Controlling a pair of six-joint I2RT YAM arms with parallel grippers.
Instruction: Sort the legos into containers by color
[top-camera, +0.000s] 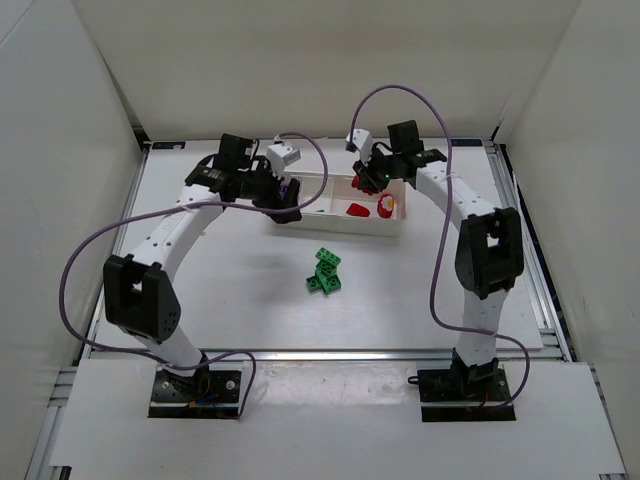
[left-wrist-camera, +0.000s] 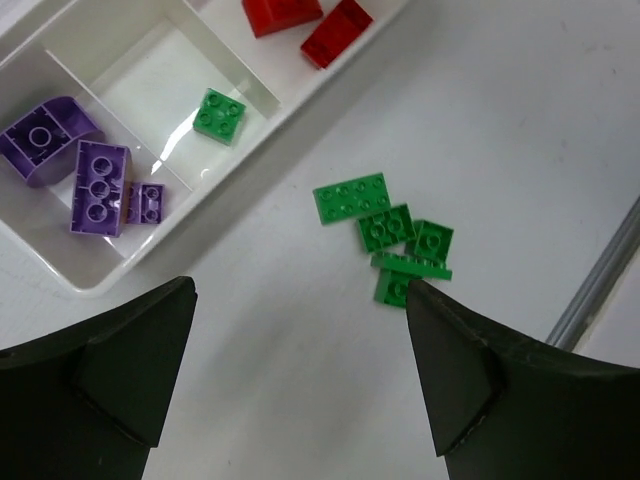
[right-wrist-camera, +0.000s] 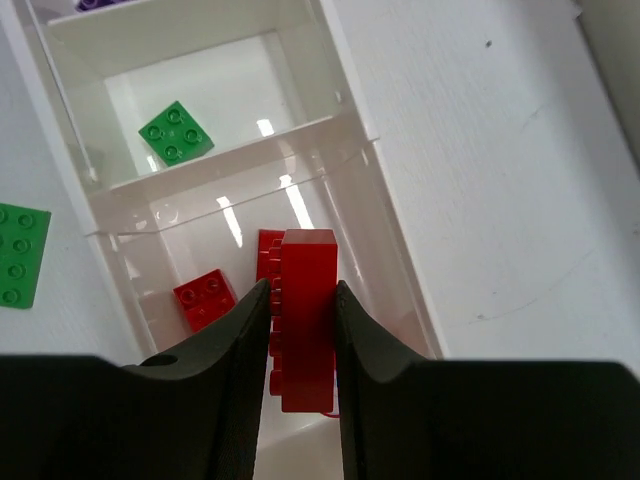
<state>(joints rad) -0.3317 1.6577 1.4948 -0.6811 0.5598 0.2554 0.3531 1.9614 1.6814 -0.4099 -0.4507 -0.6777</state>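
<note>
Red plastic sits between the fingers of the right gripper (right-wrist-camera: 303, 335): its jaws pinch a red brick (right-wrist-camera: 305, 300) by its two broad sides, and the brick stands on edge and juts a little past the fingertips. Straight ahead of these jaws and below them lies the end compartment of the white tray (right-wrist-camera: 345, 120). Three more red bricks (right-wrist-camera: 205, 298) rest on its floor, two of them partly hidden behind the held brick. Whether the held brick touches the floor of the compartment cannot be told. One thin wall farther ahead of the jaws, in the middle compartment, a green square brick (right-wrist-camera: 176, 132) lies flat, studs up.

The left gripper (left-wrist-camera: 300, 300) has its jaws spread wide and grips nothing. Ahead of its jaws, off toward the finger on the left of the wrist view, is the tray's other end compartment. It holds three purple bricks (left-wrist-camera: 98, 187): one arched, one long, one small, lying close together. Just ahead of the opposite fingertip, on the white table (left-wrist-camera: 500, 120) outside the tray, loose green bricks (left-wrist-camera: 395, 240) lie in a tight cluster, touching and partly overlapping one another.
</note>
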